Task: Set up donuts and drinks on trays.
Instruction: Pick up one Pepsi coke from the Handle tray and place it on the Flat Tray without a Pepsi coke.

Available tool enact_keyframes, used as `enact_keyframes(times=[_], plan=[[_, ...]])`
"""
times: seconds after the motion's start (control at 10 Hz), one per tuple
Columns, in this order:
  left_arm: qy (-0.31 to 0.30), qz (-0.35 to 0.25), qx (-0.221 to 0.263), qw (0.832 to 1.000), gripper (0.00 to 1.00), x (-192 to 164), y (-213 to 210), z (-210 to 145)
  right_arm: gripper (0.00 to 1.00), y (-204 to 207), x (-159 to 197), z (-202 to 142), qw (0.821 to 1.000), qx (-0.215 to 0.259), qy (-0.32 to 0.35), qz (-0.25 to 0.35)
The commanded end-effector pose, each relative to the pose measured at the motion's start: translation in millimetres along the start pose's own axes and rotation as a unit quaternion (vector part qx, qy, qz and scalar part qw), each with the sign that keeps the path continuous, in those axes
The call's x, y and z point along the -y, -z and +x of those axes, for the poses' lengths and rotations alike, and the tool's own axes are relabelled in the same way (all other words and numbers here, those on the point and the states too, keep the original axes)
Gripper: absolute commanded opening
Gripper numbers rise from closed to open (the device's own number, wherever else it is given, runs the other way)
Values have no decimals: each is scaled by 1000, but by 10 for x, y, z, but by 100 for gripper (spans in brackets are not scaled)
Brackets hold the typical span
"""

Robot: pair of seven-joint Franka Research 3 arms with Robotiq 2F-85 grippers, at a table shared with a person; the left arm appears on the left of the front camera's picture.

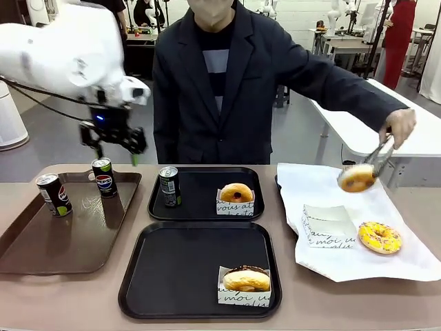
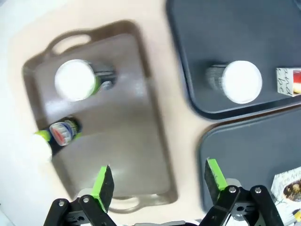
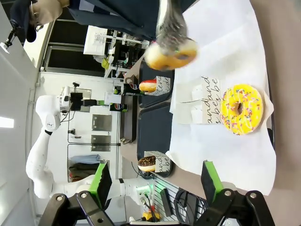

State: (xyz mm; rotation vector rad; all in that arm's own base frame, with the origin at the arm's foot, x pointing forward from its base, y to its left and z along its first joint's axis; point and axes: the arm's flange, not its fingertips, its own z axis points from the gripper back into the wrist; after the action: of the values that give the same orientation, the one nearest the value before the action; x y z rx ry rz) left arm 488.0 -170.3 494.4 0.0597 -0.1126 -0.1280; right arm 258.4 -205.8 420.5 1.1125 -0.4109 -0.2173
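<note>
Over the brown tray (image 1: 69, 241), your left claw (image 2: 158, 174) hangs spread and empty, two cans (image 1: 104, 177) beneath, your right claw (image 3: 155, 176) also spread, person's tongs (image 1: 380, 155) gripping a donut (image 1: 357, 178).

A large brown tray (image 1: 83, 238) with handle cut-outs lies at the lower left of the front view, on a tan table (image 1: 69, 303). At the right, a sheet of white paper (image 1: 324, 183) covers the tabletop, with metal tongs (image 1: 381, 153) above it. A person (image 1: 207, 89) in a dark jacket stands at top centre. A white table (image 1: 420, 134) stands behind at far right.
</note>
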Motion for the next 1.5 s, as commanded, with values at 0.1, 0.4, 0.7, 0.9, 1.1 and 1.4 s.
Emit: enact_keyframes(times=[0.1, 0.4, 0.7, 0.9, 1.1, 1.4], plan=[[-49, -37, -7, 998, 100, -836, -297, -63, 100, 9, 8, 2, 1000, 5, -5, 8], [-95, -26, -36, 994, 100, -1530, -137, 109, 100, 9, 8, 2, 1000, 5, -5, 8], [-111, -45, -60, 991, 100, -2002, 185, 172, 100, 9, 8, 2, 1000, 5, -5, 8], [-106, -61, -64, 990, 100, -2078, 430, 106, 100, 9, 8, 2, 1000, 5, -5, 8], [-103, -91, -52, 989, 100, -2077, 646, 22, 100, 9, 8, 2, 1000, 5, -5, 8], [-117, -48, -73, 989, 100, -2087, 506, 106, 100, 9, 8, 2, 1000, 5, -5, 8]])
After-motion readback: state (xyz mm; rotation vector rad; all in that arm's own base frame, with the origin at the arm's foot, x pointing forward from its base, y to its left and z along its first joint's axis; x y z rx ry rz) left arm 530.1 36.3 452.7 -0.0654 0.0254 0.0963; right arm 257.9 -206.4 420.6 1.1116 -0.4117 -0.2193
